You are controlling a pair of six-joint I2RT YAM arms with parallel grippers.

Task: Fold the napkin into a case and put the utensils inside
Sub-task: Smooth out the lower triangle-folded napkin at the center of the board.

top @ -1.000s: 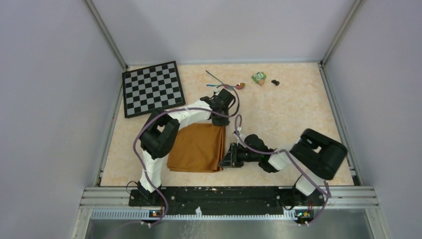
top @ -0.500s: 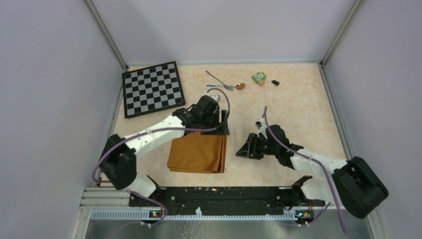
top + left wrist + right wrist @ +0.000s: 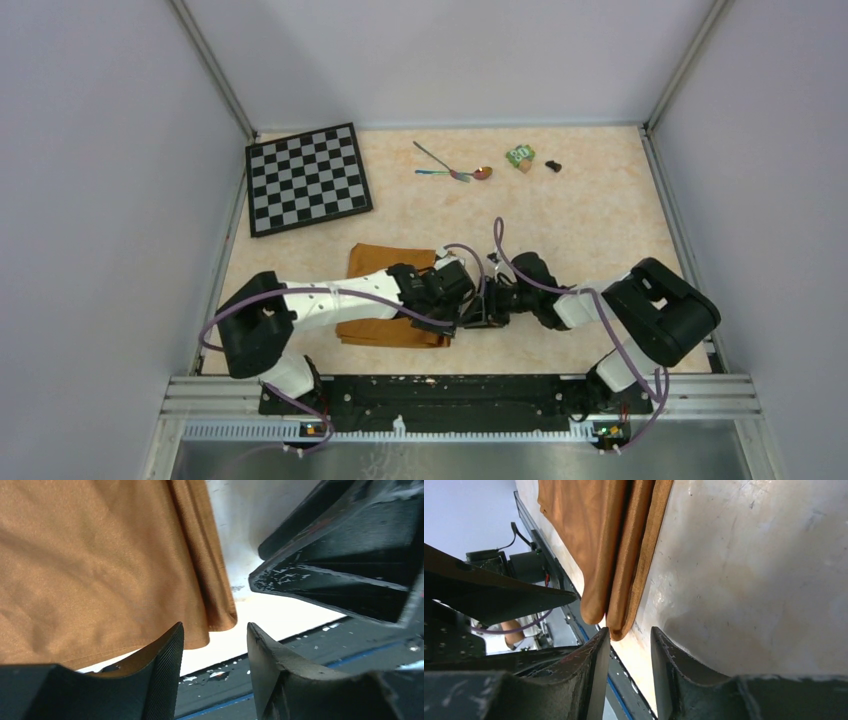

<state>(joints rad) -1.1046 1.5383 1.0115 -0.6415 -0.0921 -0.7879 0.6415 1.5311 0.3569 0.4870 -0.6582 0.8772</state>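
- Chessboard (image 3: pixel 307 178) lies at the far left.
- Folded napkin (image 3: pixel 383 259) lies flat near the front, partly under the left arm.
- Left gripper (image 3: pixel 214 628) has its jaws apart and holds nothing, at the napkin's near right corner.
- Right gripper (image 3: pixel 630 630) is also loose, with its tips right by that corner.
- Utensils (image 3: pixel 455 168) lie at the back, well apart from the napkin.
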